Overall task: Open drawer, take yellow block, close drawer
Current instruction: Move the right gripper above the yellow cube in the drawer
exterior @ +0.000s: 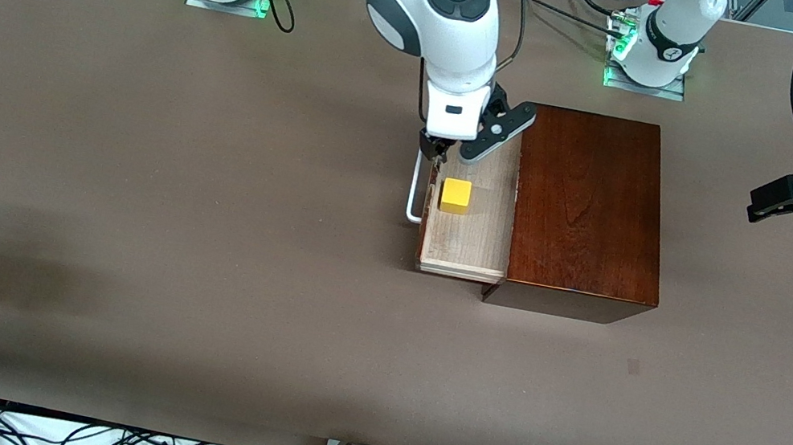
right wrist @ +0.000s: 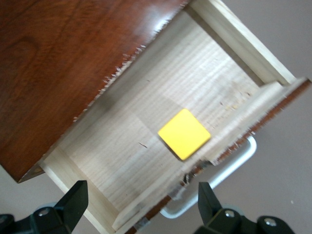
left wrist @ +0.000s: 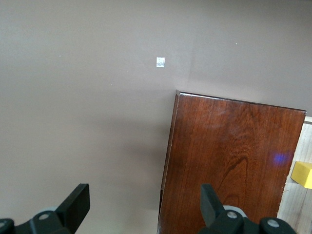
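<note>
A: Drawer stood pulled out of the mahogany box, toward the right arm's end of the worktop. Yellow block lay inside, close to the drawer front, six o'clock of the right pincer.

B: Pincers?

A: Right pincer released, over the drawer. Left pincer released, waiting above the worktop, three o'clock of the box.

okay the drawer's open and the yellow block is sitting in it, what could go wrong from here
1. The yellow block lies close to the drawer front, so a finger of the open right gripper, now over the handle end, could land on that front wall instead of straddling the block.
2. A clipped handle could shift the drawer.
3. The left gripper waits open past the box; closing the drawer single-armed could slide the box.
</note>
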Tool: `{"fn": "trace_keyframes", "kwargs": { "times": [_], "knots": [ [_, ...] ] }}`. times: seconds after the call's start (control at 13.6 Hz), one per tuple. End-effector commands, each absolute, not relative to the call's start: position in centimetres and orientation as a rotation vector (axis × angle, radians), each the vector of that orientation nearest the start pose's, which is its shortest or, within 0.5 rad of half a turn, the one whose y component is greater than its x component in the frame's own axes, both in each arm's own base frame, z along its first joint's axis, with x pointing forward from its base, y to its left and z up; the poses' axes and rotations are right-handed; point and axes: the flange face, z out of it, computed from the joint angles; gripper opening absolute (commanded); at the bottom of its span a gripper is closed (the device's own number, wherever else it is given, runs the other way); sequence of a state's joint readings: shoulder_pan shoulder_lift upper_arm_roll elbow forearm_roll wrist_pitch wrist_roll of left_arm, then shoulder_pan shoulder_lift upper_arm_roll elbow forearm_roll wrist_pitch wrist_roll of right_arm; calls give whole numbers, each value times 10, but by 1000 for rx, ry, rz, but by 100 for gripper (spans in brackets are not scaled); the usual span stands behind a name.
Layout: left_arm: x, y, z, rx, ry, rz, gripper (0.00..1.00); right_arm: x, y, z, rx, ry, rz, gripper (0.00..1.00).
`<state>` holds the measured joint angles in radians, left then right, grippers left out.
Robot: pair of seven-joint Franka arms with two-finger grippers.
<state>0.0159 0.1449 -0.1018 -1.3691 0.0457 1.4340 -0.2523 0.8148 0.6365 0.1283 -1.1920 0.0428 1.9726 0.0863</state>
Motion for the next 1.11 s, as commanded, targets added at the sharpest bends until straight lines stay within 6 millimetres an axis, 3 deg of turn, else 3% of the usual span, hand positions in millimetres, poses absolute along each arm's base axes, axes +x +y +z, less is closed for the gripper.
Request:
{"fn": "trace_keyframes", "kwargs": {
  "times": [0.0, 0.52, 0.81, 1.03],
  "knots": [
    [577, -37, 630, -3103, -279, 99, 100, 462, 599, 426, -2638, -1351, -154, 100],
    [577, -29, 631, -3104, -302, 98, 100, 478, 601, 372, -2430, -1830, -205, 100],
    [577, -28, 631, -3103, -305, 100, 100, 485, 597, 367, -2394, -1902, -222, 100],
    [577, -17, 632, -3102, -333, 99, 100, 491, 595, 366, -2362, -1946, -252, 100]
  ]
}}
